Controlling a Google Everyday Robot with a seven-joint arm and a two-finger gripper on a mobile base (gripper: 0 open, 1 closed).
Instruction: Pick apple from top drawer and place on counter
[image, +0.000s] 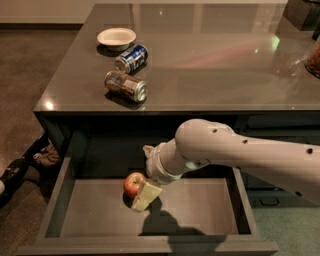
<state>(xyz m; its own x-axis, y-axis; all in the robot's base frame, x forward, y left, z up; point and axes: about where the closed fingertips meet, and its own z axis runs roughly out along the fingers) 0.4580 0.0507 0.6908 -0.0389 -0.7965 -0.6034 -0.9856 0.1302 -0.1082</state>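
The apple (132, 183), red with yellowish patches, lies on the floor of the open top drawer (200, 212), left of its middle. My gripper (140, 193) reaches down into the drawer from the right and sits right against the apple's right front side, touching or nearly touching it. The white arm (235, 152) crosses over the drawer's right half and hides the drawer's back right. The counter (215, 60) is the glossy dark grey top behind and above the drawer.
On the counter's left part lie two soda cans on their sides, a blue one (132, 58) and a brown one (126, 86), with a white bowl (116, 37) behind them. A dark shoe-like object (15, 172) lies on the floor left of the drawer.
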